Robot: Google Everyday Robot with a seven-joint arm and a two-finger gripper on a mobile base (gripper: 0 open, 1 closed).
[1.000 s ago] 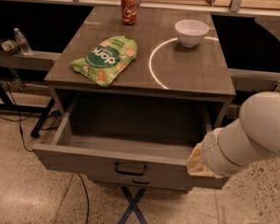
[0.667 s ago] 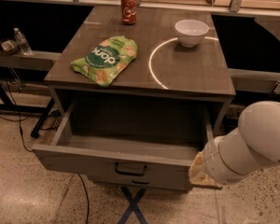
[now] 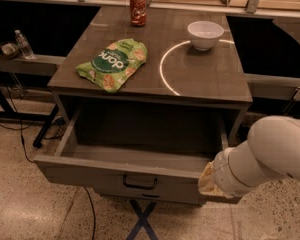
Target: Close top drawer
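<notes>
The gripper (image 3: 206, 180), its grip impossible to tell, meets the pulled-out top drawer (image 3: 82, 178) at lower right, apparently placed to push it in.

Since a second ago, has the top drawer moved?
No: the top drawer sticks out of the cabinet as far as before; the gripper is at its right front corner.

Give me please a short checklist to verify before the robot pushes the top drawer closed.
1. The top drawer is pulled out: ok, it is wide open.
2. The gripper is at the drawer's right front corner: ok.
3. The gripper touches the front panel: cannot tell, the arm hides it.
4. The handle is free: ok.
5. The chip bag, bowl and can lie on top, out of the drawer's path: ok.
</notes>
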